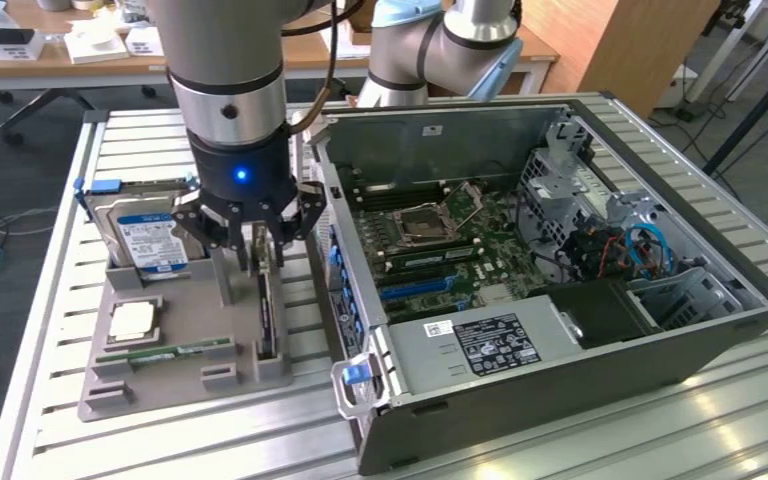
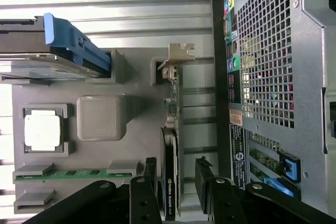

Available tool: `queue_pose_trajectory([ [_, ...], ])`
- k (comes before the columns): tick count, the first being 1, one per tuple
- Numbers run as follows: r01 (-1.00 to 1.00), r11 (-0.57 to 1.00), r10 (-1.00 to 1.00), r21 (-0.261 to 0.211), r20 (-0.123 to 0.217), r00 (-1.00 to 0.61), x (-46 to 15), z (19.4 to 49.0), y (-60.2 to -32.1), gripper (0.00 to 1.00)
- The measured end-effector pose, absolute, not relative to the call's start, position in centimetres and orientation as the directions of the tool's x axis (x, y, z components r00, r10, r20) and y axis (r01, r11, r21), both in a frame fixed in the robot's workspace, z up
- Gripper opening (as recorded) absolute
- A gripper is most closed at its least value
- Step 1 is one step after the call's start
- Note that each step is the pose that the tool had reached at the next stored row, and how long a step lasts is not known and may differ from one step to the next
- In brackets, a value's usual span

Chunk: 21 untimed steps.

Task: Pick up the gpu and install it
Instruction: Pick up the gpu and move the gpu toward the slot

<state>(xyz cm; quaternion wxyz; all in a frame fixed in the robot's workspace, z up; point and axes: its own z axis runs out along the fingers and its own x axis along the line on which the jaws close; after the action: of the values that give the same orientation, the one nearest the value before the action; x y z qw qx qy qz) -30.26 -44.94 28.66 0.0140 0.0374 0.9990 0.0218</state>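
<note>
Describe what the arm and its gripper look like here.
The arm is a silver-grey cylinder with a light-blue joint cap and a black cable running beside it. Its black wrist section carries a glowing blue light. The gripper is black, with jointed linkage fingers.
</note>
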Motion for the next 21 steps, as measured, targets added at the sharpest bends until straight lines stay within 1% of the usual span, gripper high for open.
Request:
queue_pose_trajectory([
  [21, 0.074, 0.996, 0.075, 0.044, -0.026, -0.997, -30.3, 25.8, -44.9, 0.43],
])
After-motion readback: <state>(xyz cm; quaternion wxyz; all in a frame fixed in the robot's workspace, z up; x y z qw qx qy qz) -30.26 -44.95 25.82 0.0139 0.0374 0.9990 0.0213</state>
